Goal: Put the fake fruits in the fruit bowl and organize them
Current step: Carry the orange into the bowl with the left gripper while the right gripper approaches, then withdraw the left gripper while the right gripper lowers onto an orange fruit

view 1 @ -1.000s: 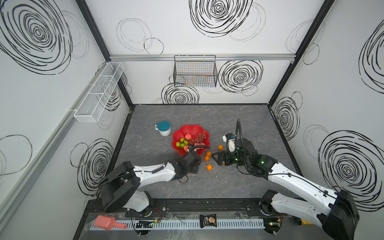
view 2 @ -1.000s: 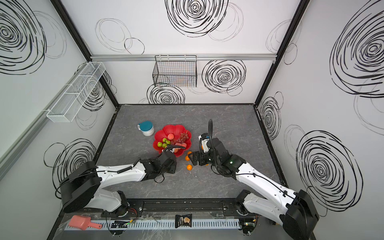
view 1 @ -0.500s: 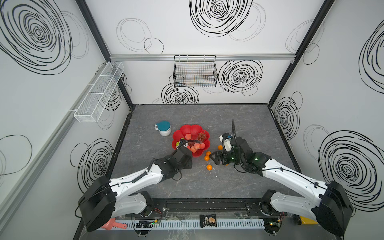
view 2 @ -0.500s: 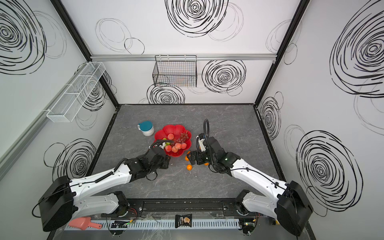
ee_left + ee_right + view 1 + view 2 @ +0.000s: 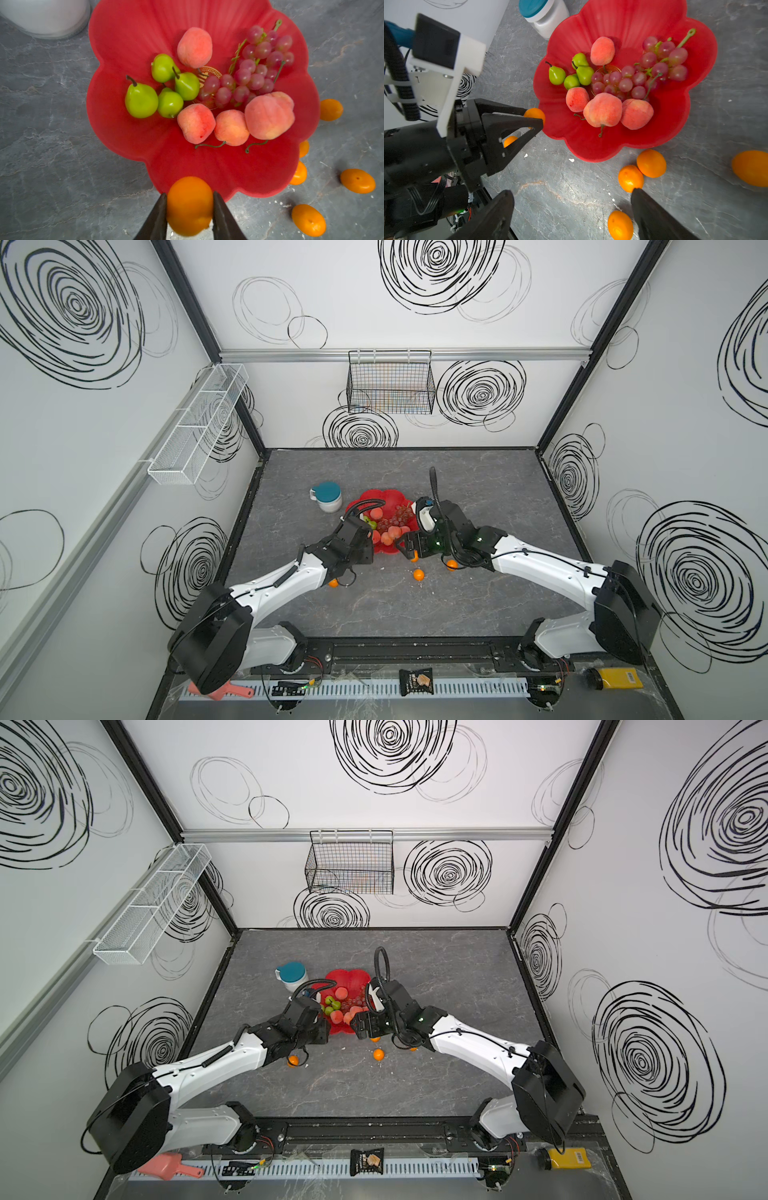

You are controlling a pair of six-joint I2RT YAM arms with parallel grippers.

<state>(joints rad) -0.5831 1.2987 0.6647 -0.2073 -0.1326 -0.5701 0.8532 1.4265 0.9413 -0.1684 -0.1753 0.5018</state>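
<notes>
Grey marbled tabletop [image 5: 374, 614] fills the floor of our white, swirl-marked cell, and the fruit bowl [image 5: 124, 31] sits near its middle, a little toward the far edge, just beside a white mug [image 5: 328, 495]. We come at it from the near edge with both arms. Our left gripper [image 5: 189, 207] is partly closed, its two fingers [image 5: 155, 220] pinching an orange [image 5: 190, 199] by its sides. The coming move, we judge, turns on one thing: this orange sits right at the bowl's near rim, and the bowl lies straight ahead of the gripper, toward the far edge, with bare red between that rim and the peaches [image 5: 196, 123]. A short carry forward should clear the rim. Further in lie the pears [image 5: 141, 99] and the grape bunch [image 5: 255, 68]. Our right gripper [image 5: 571, 195] gapes wide and holds nothing, well above the loose oranges [image 5: 630, 178] off the bowl's near-right rim; we reckon it the nearer arm for those.
</notes>
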